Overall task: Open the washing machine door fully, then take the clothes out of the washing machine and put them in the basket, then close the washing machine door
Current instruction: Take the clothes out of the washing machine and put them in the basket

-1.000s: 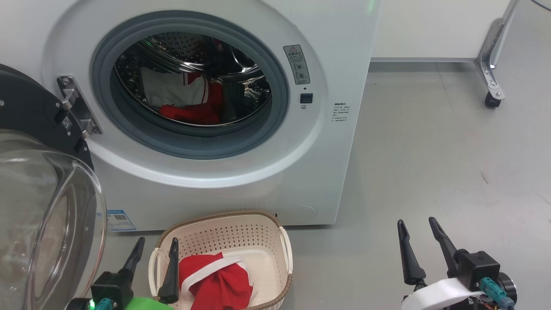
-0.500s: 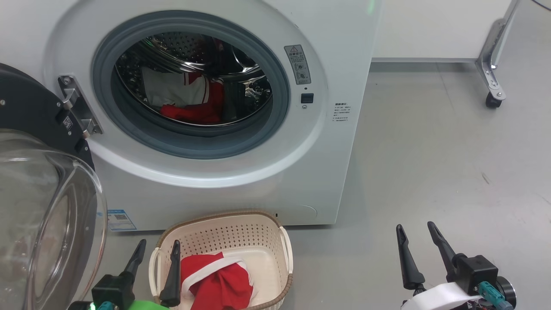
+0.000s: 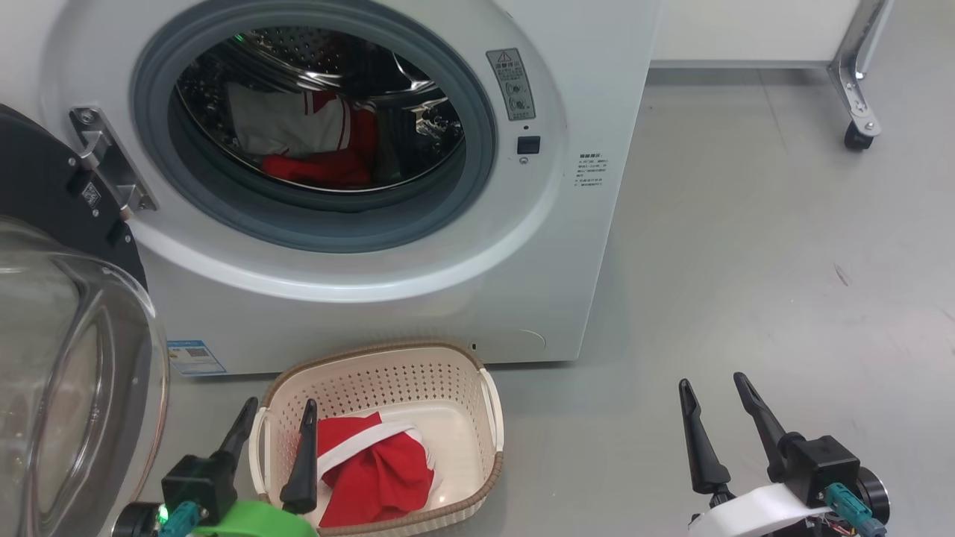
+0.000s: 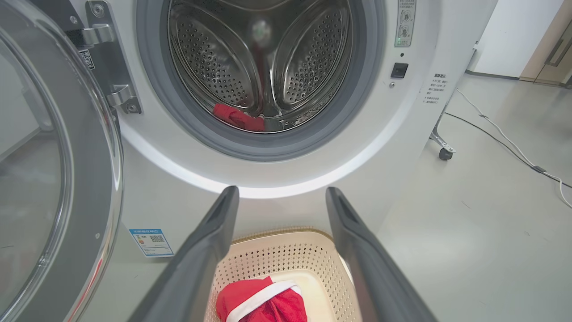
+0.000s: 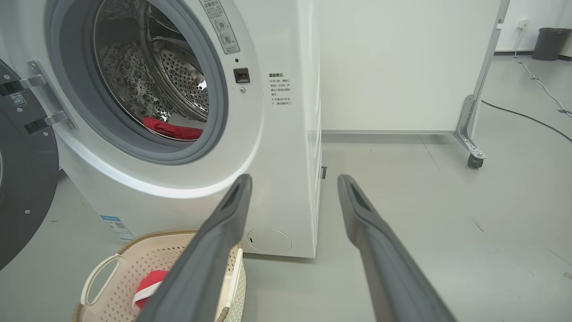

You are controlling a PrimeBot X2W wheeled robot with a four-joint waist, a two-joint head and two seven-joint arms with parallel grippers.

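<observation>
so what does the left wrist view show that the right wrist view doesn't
left wrist view: the washing machine door's clear glass bowl, the drum seen straight in, and the open left pincer.
right wrist view: the washing machine's side panel, a dark bin far off, and the open right pincer.
both: red clothes lying in the drum, a red garment in the basket, and the blue label.

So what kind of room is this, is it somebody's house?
Probably not a house. It looks like a lab or test room set up for laundry: a white washing machine and a small basket stand on a bare grey floor, beside a white panel on wheels, with loose cables nearby.
</observation>
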